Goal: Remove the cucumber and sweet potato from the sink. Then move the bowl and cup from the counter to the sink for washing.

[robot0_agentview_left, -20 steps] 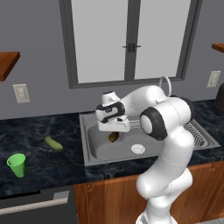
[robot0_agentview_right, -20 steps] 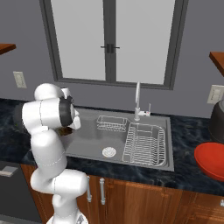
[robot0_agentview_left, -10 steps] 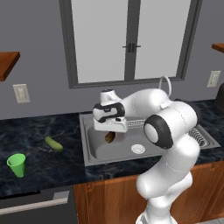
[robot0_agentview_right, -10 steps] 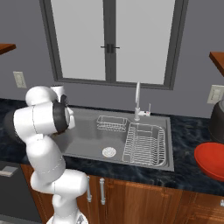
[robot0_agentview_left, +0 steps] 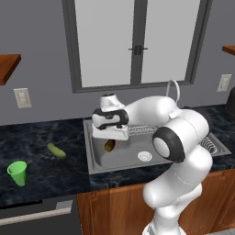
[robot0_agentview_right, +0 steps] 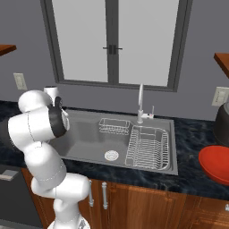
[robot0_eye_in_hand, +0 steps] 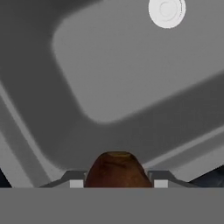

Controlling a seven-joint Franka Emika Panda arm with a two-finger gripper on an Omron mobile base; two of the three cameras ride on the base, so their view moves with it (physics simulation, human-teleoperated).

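Note:
The dark reddish-brown sweet potato [robot0_agentview_left: 109, 145] hangs over the left part of the sink [robot0_agentview_left: 124, 159], with my gripper [robot0_agentview_left: 110, 139] shut on it. In the hand view the sweet potato [robot0_eye_in_hand: 116, 169] sits between my fingertips [robot0_eye_in_hand: 75, 180], above the grey basin floor and its white drain [robot0_eye_in_hand: 166, 11]. The light-green cucumber [robot0_agentview_left: 56, 150] lies on the dark counter left of the sink. Near the counter's front left stands the bright green cup [robot0_agentview_left: 18, 173]. The red bowl [robot0_agentview_right: 217, 164] rests on the counter right of the sink [robot0_agentview_right: 89, 134].
A wire basket [robot0_agentview_right: 114, 126] and a wire dish rack [robot0_agentview_right: 149, 147] fill the sink's right half, with the faucet [robot0_agentview_right: 141, 103] behind them. A dark pot [robot0_agentview_right: 222, 123] stands at the far right. A window is behind the sink.
My gripper has carried the sweet potato a little to the left over the sink. Cucumber, cup and bowl have stayed put.

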